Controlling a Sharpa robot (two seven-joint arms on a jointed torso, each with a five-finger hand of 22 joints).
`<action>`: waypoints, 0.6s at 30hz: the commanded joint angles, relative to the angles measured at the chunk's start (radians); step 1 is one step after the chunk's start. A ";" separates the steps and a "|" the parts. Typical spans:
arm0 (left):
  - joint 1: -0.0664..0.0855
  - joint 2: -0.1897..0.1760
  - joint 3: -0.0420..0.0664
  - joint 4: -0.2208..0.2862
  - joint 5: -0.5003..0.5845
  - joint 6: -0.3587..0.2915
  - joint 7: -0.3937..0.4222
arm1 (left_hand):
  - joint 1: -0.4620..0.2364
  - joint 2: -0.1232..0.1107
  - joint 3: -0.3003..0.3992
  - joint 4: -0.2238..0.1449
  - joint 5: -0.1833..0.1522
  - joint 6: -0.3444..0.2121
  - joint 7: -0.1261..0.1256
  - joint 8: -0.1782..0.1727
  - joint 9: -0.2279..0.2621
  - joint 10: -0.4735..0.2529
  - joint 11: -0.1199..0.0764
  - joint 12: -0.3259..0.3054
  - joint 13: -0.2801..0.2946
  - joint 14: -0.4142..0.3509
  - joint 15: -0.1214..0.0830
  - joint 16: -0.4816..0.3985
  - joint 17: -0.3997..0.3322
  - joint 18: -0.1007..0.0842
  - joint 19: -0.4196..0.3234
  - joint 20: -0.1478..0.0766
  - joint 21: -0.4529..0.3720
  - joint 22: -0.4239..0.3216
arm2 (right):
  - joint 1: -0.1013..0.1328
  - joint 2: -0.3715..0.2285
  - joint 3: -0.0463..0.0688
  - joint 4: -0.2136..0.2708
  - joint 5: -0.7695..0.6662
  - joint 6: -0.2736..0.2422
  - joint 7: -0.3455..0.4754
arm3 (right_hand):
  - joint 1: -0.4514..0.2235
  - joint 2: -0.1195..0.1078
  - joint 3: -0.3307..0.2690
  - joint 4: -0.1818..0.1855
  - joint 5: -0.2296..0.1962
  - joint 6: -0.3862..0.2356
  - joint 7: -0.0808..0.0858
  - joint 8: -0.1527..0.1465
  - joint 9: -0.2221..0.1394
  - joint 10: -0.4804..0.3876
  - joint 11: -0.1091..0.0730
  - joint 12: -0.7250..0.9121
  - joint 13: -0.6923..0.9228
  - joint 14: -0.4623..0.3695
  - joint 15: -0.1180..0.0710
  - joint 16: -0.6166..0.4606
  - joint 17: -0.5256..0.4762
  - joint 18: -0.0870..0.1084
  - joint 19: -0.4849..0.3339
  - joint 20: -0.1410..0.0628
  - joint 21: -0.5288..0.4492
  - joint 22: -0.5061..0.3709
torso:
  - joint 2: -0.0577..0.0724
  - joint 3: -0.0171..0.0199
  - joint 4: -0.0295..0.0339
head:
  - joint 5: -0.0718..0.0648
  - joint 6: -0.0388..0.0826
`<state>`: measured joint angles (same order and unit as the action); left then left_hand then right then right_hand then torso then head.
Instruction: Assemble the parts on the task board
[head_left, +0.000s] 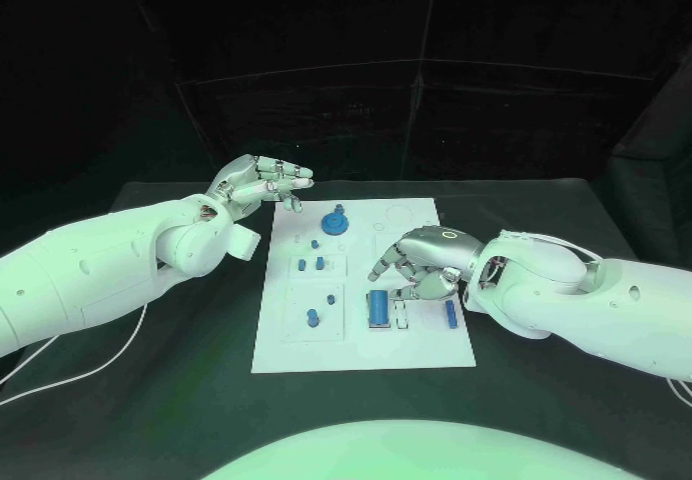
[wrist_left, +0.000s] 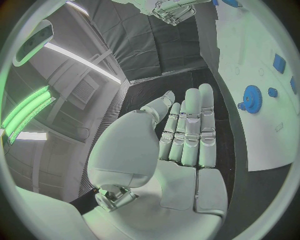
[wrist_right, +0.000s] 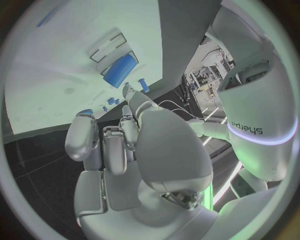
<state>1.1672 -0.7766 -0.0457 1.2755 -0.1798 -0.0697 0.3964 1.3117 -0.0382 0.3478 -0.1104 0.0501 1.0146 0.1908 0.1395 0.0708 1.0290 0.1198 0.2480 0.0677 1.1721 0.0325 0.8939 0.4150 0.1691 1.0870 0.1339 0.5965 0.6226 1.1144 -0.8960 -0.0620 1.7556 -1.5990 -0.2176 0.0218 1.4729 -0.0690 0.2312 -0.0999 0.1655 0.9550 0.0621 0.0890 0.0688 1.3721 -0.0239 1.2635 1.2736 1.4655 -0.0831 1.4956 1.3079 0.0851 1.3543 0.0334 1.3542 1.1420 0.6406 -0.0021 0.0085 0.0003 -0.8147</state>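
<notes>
Task board: white plate, flat on the black table, taken here as the landmark
Blue gear: lying flat near the board's far edge, just board-side of the left hand; also visible at
Blue block: long cylinder-like piece lying in a recess on the board's near half, under the right hand's fingertips; seen at
Small blue pegs: scattered over the board's left half, apart from one another
Left hand: raised off the board's far left corner, fingers straight and close together, holding nothing
Right hand: above the board's right side, fingers curled downward, nothing seen in them; contact with the block not discernible
Handling, judged: rigid, light, smooth plastic, likely slippery; pinch pegs across the shaft, take the block by its long sides
</notes>
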 joint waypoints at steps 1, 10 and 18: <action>0.001 0.002 0.001 -0.001 0.004 0.013 0.005 | 0.004 -0.005 -0.004 -0.004 -0.001 -0.004 0.000 0.003 -0.002 -0.007 0.003 0.006 -0.001 -0.004 0.002 0.004 -0.001 0.013 0.006 -0.001 -0.006 -0.001 | 0.012 0.003 0.000 0.011 -0.192 0.131 -0.040 | 0.014 0.004 0.014 -0.019 -0.007 -0.002 -0.012 -0.006 -0.001 -0.002 -0.011 -0.008 -0.007 0.071 -0.008 -0.001 0.091 0.004 -0.003 -0.009 -0.007 -0.005 | 0.001 0.0004 -0.0029 | 0.004 0.000; 0.001 0.005 0.000 -0.003 0.004 0.016 0.007 | 0.000 -0.008 -0.008 -0.003 -0.001 -0.005 0.000 0.003 -0.002 -0.008 0.003 0.007 -0.001 -0.004 0.003 0.005 -0.003 0.013 0.006 0.000 -0.007 -0.002 | 0.022 0.032 -0.002 0.005 -0.362 0.208 -0.088 | 0.003 0.005 0.038 -0.038 -0.051 -0.027 -0.034 -0.018 -0.002 -0.006 -0.025 -0.014 -0.015 0.072 -0.017 -0.001 0.094 0.005 -0.007 -0.017 -0.011 -0.009 | -0.001 -0.0006 0.0013 | 0.006 -0.001; 0.001 0.008 0.000 -0.005 0.004 0.020 0.006 | -0.001 -0.008 -0.009 -0.002 -0.001 -0.005 0.000 0.003 -0.002 -0.008 0.003 0.008 -0.001 -0.004 0.003 0.005 -0.003 0.012 0.006 0.000 -0.007 -0.003 | 0.023 0.076 -0.031 -0.005 -0.412 0.204 -0.078 | -0.023 -0.003 0.043 -0.043 -0.054 -0.060 -0.050 -0.022 -0.002 -0.006 -0.035 -0.014 -0.018 0.073 -0.025 0.000 0.099 0.005 -0.007 -0.023 -0.011 -0.007 | 0.000 -0.0005 0.0007 | 0.008 0.000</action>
<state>1.1667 -0.7695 -0.0465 1.2707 -0.1798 -0.0639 0.3964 1.3117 -0.0382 0.3450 -0.1133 0.0501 1.0146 0.1908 0.1395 0.0708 1.0254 0.1234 0.2516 0.0677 1.1721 0.0325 0.8939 0.4130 0.1690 1.0870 0.1338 0.5926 0.6217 1.1370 -0.8229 -0.0913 1.7502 -1.9482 -0.0370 -0.0507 1.4691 -0.0698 0.2732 -0.1418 0.1141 0.9019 0.0136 0.0693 0.0669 1.3617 -0.0456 1.2455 1.2564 1.4668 -0.1024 1.4956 1.3077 0.0853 1.3475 0.0192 1.3473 1.1339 0.6407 -0.0021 0.0088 0.0083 -0.8140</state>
